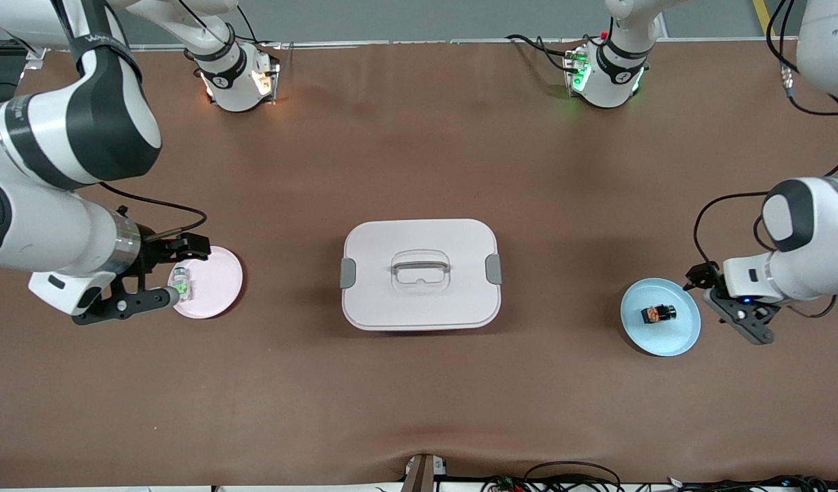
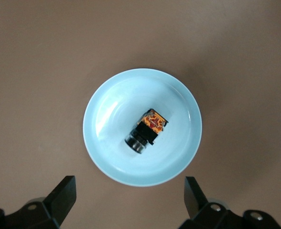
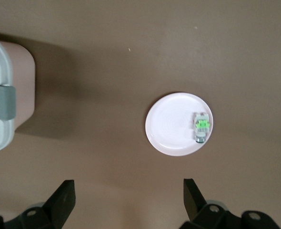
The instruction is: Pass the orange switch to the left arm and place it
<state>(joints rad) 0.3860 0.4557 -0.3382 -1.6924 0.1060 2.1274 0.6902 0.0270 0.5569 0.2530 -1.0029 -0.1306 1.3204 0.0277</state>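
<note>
The orange switch (image 1: 658, 314) (image 2: 147, 131), a small black block with a glowing orange face, lies on its side in a pale blue plate (image 1: 680, 336) (image 2: 105, 143) toward the left arm's end of the table. My left gripper (image 1: 724, 305) (image 2: 129, 185) hangs open over the brown mat just beside that plate, with nothing between its fingers. The white box (image 1: 460, 301) (image 3: 0, 71) with grey latches stands mid-table. My right gripper (image 1: 178, 272) (image 3: 129, 186) is open and empty above the pink plate's edge.
A pink plate (image 1: 221, 290) (image 3: 171, 129) toward the right arm's end holds a clear switch with a green centre (image 1: 180, 283) (image 3: 202, 127). Brown mat surrounds the box on all sides. Cables lie along the table edge nearest the front camera.
</note>
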